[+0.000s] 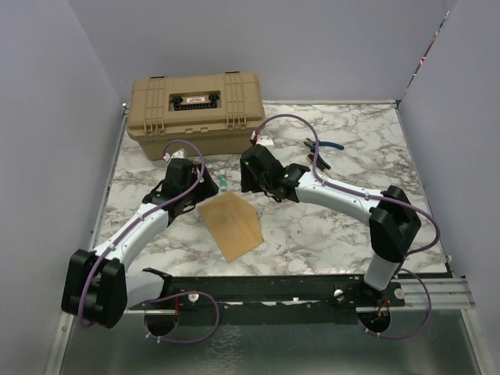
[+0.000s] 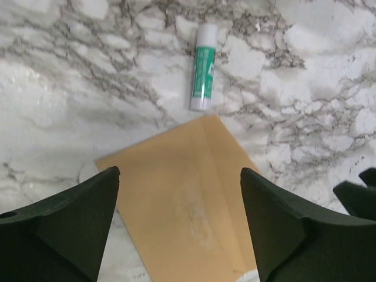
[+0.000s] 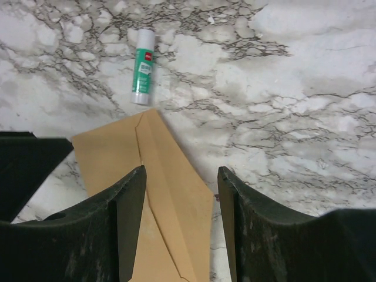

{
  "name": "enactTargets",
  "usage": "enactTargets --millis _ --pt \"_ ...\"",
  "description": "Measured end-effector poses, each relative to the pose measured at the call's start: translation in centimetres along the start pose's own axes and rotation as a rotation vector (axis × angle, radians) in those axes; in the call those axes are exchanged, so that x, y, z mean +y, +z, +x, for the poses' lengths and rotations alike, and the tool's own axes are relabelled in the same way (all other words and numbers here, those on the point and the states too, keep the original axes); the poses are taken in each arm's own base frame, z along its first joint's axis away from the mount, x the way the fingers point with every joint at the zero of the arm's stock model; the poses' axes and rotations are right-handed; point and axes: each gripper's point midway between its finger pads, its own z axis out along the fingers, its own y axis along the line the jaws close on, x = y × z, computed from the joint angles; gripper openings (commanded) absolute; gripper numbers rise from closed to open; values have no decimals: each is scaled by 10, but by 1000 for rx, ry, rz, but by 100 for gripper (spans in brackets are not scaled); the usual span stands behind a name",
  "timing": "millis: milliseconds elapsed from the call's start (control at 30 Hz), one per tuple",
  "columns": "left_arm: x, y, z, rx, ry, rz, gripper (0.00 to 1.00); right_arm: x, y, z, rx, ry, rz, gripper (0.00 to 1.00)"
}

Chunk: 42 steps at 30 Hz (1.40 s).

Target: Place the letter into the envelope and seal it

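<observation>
Envelope (image 1: 231, 226) lies flat on the marble surface (image 1: 336, 226), pointed end facing away from the arm bases. Glue stick (image 1: 223, 183) lies just beyond that pointed end. Left claw (image 2: 179, 173) is over the envelope's left part, fingers (image 2: 64, 223) spread wide with nothing between them. Right claw (image 3: 182, 170) is over the envelope's right part, jaws apart, pinching nothing. Neither claw touches the paper. Tan case (image 1: 195, 113) sits well behind the envelope.

Tan case (image 1: 195, 109) at far edge of marble table (image 1: 328, 226), green glue stick (image 2: 203, 67) nearby, perhaps blue-handled pliers (image 1: 325, 147) rightward
</observation>
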Motion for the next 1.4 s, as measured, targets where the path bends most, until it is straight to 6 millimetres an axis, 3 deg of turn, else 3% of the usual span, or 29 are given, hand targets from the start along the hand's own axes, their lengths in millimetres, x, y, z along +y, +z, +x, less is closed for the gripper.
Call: enactTargets --millis 167,300,400,500,800,867,900,967,1233,1300,1400 --pt "-15 25 -21 -65 76 -18 77 -22 -3 1 -7 10 56 56" --pt "-34 53 -17 -80 198 -64 69 -47 -6 6 5 33 107 56" --pt "-41 68 -10 -84 260 -102 56 -65 -8 12 17 55 141 56" --pt "-36 80 -8 -95 288 -155 48 -79 -10 13 21 76 168 56" --pt "-16 112 3 -75 325 -245 45 -94 -8 11 20 100 197 56" --pt "-15 119 6 -67 334 -253 38 -97 -8 10 19 104 202 56" --pt "-16 121 5 -71 334 -251 30 -97 -8 10 19 104 202 56" --pt "-20 124 2 -79 333 -242 2 -99 -7 9 18 108 207 56" --pt "-31 126 4 -44 391 -189 0 -107 -7 6 46 126 182 59" --pt "-41 118 6 -13 419 -131 0 -107 -9 1 58 139 130 60" --pt "-70 90 -5 -31 448 10 0 -99 -19 -14 53 155 -7 63"
